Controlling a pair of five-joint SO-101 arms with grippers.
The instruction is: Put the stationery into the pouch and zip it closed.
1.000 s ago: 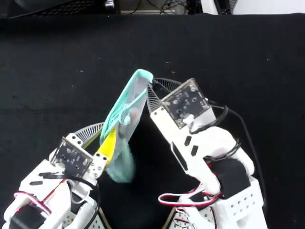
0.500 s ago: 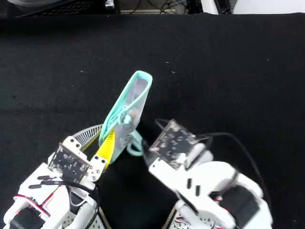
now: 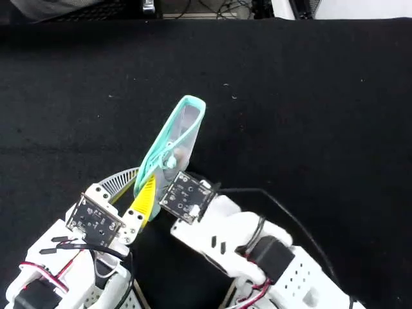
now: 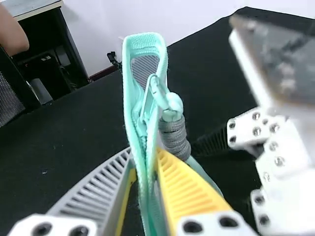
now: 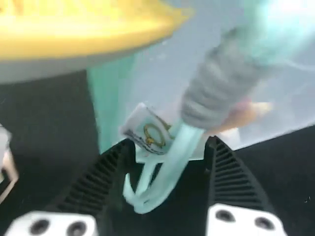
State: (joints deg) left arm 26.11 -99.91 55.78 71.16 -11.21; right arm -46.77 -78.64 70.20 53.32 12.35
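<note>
Bench (image 3: 322,96): black surface, both arms at its near edge.

Left pincer (image 3: 143,183): closed tight on the pouch (image 3: 180,129), with the grey finger (image 4: 93,196) on one face and the yellow finger (image 4: 184,196) on the other. The mint edge band is pinched between them.

The pouch stands on edge, its long axis slanting up and away from the left pincer. It has mint trim and translucent walls. A grey cord (image 4: 173,135) hangs from the zip slider partway up the band (I cannot tell whether the zip is fully run).

Right pincer (image 5: 169,147): black fingers spread wide, gripping nothing. A mint pull loop (image 5: 157,182) dangles in the gap between them, below the grey cord, and a white tag (image 5: 147,130) sits beside it. In the high view the right arm (image 3: 238,238) sits just right of the left pincer, its tip against the pouch's lower end.
</note>
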